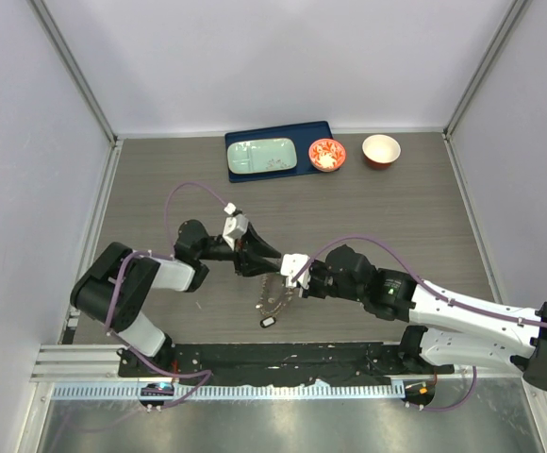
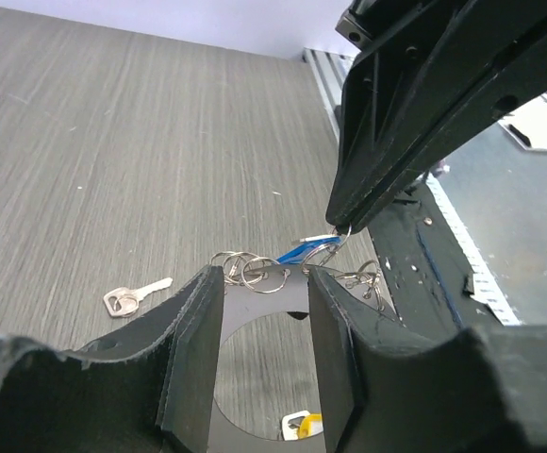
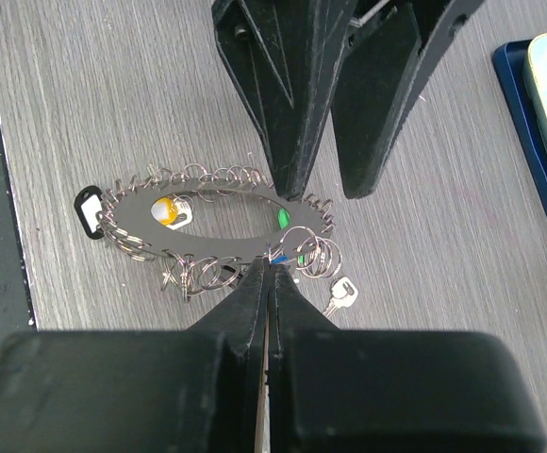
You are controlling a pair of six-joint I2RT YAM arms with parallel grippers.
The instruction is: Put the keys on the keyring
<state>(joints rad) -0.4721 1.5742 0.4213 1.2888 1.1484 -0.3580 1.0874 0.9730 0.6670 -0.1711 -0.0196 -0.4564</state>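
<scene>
The keyring (image 1: 275, 300) hangs above the table between both arms, a dark-grey toothed ring with many small split rings on its rim (image 3: 207, 233). My left gripper (image 1: 260, 266) is open. Its fingers (image 3: 292, 113) reach in level at the ring's far rim and straddle the plate (image 2: 264, 311). My right gripper (image 3: 272, 264) is shut at the far rim on the small split ring of a blue key (image 2: 302, 250). A yellow key (image 3: 165, 209) and a green key (image 3: 283, 219) show in the central hole. A loose silver key (image 3: 339, 294) lies on the table below the ring.
A navy tray (image 1: 313, 132) with a pale-green plate (image 1: 262, 157) stands at the back. Next to it are a red-and-white patterned bowl (image 1: 327, 154) and a red bowl with a white inside (image 1: 381, 150). A black-and-white tag (image 3: 90, 206) hangs at the ring's near end.
</scene>
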